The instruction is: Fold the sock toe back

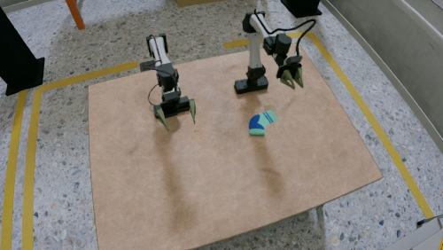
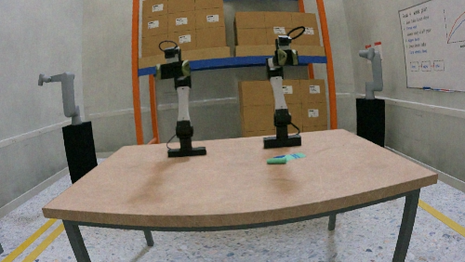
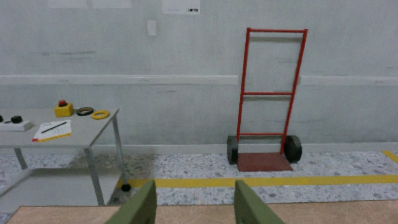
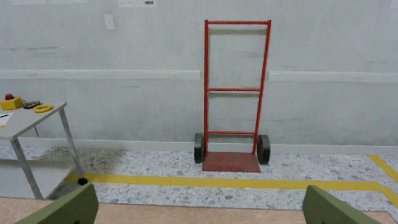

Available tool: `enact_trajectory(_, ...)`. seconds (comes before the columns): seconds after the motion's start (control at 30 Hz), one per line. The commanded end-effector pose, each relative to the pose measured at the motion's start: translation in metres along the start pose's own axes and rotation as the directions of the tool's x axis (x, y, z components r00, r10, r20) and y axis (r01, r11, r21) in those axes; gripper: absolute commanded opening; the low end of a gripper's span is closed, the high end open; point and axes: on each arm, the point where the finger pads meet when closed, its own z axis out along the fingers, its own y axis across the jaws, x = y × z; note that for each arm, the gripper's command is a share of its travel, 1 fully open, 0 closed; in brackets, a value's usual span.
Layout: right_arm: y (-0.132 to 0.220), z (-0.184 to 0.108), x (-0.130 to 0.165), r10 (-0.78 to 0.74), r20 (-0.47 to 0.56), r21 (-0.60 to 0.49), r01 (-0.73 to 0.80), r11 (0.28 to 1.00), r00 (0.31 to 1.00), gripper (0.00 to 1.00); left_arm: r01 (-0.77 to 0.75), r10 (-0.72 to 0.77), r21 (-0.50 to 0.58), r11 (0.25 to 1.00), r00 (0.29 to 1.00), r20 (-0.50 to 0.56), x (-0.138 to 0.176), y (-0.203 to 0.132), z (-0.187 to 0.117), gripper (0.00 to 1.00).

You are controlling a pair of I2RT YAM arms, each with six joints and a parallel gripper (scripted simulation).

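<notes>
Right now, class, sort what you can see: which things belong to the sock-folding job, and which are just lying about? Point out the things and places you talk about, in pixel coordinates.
For the job:
- sock (image 1: 258, 124) (image 2: 288, 159)
- left tool (image 1: 298, 87) (image 2: 287, 57) (image 3: 195, 185)
- right tool (image 1: 181, 126) (image 2: 173, 71) (image 4: 200, 189)

Just around:
- red hand truck (image 3: 267, 93) (image 4: 234, 90)
- cardboard boxes (image 1: 195, 3) (image 2: 163, 32)
- whiteboard (image 2: 418, 46)

2 tabletop arms (image 1: 254, 50) (image 2: 184, 104), 2 grey arms (image 2: 68, 93) – 2 pedestals (image 1: 17, 58) (image 2: 370, 123), 1 sock (image 1: 257, 123) (image 2: 277, 161), 1 hand truck (image 3: 267, 93) (image 4: 234, 89)

Four views placed around one surface

The top view looks steeply down from high above the surface (image 1: 213, 191) (image 2: 242, 186) (image 3: 190, 215) (image 4: 200, 215). The exterior view, lower, faces across it from just beyond its long edge; both share nearly all of it. The wrist views look almost level over its edge, sharing a red hand truck (image 3: 267, 93) (image 4: 234, 90) well beyond.
</notes>
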Motion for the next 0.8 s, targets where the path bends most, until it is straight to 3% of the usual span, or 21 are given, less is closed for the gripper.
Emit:
enact_trajectory(0.0,-0.006,-0.008,-0.045,-0.014,0.125,0.027,0.010,1.000,0.992,1.00,-0.008,0.008,0.002,1.000,0.999,0.038,-0.022,0.002,-0.010,0.38)
enact_trajectory(0.17,-0.006,-0.008,-0.045,-0.013,0.125,0.028,0.009,1.000,0.992,1.00,-0.008,0.008,0.006,1.000,1.000,-0.005,-0.004,0.001,-0.006,0.38)
enact_trajectory(0.2,-0.007,-0.008,-0.045,-0.014,0.124,0.030,0.010,0.999,0.992,1.00,-0.009,0.009,0.003,1.000,0.999,-0.040,0.012,0.002,-0.006,0.38)
enact_trajectory(0.27,-0.003,-0.008,-0.045,-0.012,0.125,0.018,0.010,1.000,0.992,1.00,-0.009,0.009,0.010,1.000,1.000,-0.019,0.000,0.000,-0.003,0.38)
enact_trajectory(0.4,-0.004,-0.008,-0.045,-0.012,0.124,0.021,0.010,1.000,0.992,1.00,-0.010,0.010,0.003,1.000,1.000,-0.001,0.000,0.002,-0.003,0.38)
enact_trajectory(0.47,-0.005,-0.008,-0.045,-0.013,0.124,0.025,0.010,1.000,0.992,1.00,-0.010,0.010,0.006,1.000,0.999,-0.048,0.016,0.002,-0.002,0.38)
enact_trajectory(0.53,-0.004,-0.008,-0.045,-0.013,0.124,0.024,0.010,1.000,0.992,1.00,-0.010,0.010,0.011,1.000,1.000,-0.015,0.001,0.000,-0.003,0.38)
enact_trajectory(0.77,-0.006,-0.007,-0.045,-0.013,0.123,0.029,0.010,1.000,0.992,1.00,-0.010,0.010,0.003,1.000,1.000,-0.027,0.006,0.002,-0.006,0.38)
